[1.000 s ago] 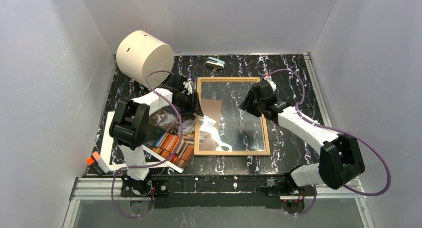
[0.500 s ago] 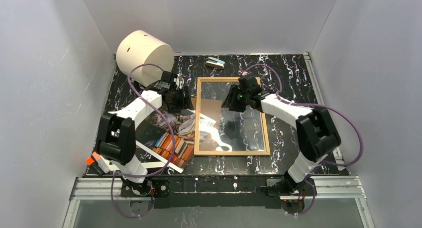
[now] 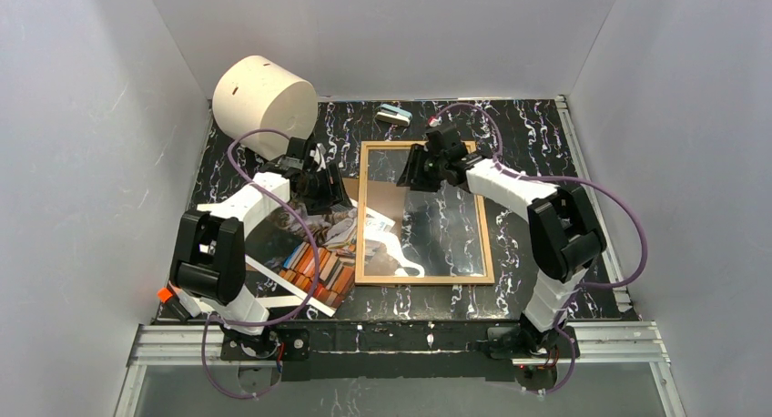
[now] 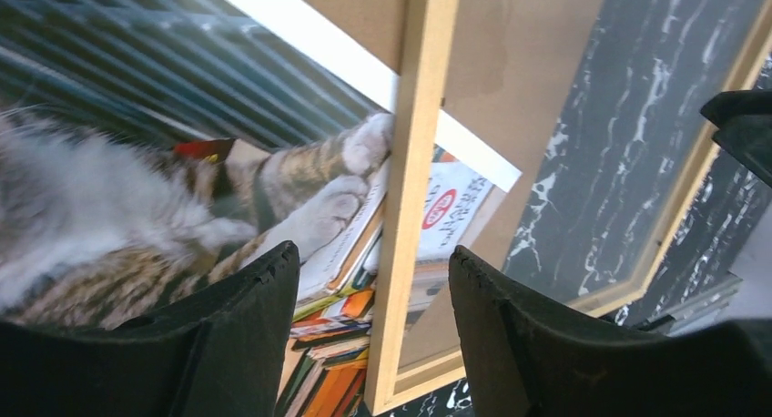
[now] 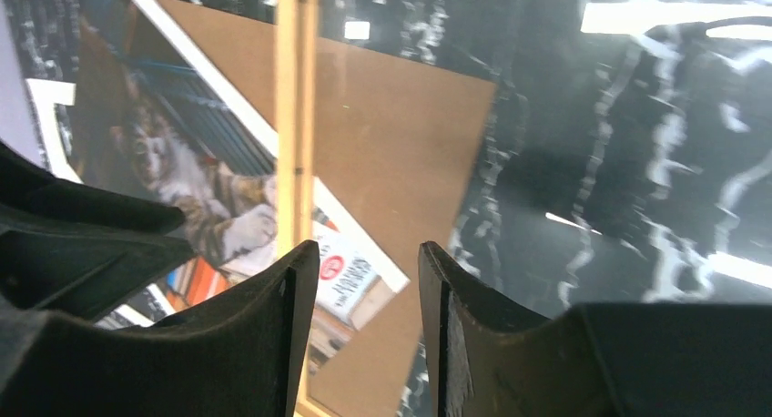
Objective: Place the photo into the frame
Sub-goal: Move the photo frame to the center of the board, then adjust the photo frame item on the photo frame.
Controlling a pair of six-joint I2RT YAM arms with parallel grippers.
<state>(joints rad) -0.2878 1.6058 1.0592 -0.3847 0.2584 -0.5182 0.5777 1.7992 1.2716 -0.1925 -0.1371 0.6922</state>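
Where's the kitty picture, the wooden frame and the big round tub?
the photo (image 4: 100,212), left wrist view, on the cat's striped fur.
the frame (image 4: 412,162), left wrist view, on its light wooden edge.
the round tub (image 3: 264,103), top view, on its pale curved side.

Top view bright and even; diffuse light from above, shadows soft. Frame (image 3: 437,235) glazing carries white reflection toward its bottom-left corner. Left wrist view: frame rail fairly sharp; photo (image 4: 137,189) left of rail soft, cat fur smeared; left gripper (image 4: 371,253) astride rail dark, out of focus. Right wrist view: white glare bars on glazing right of rail, blown out; right gripper (image 5: 369,249) near-black, blurred.
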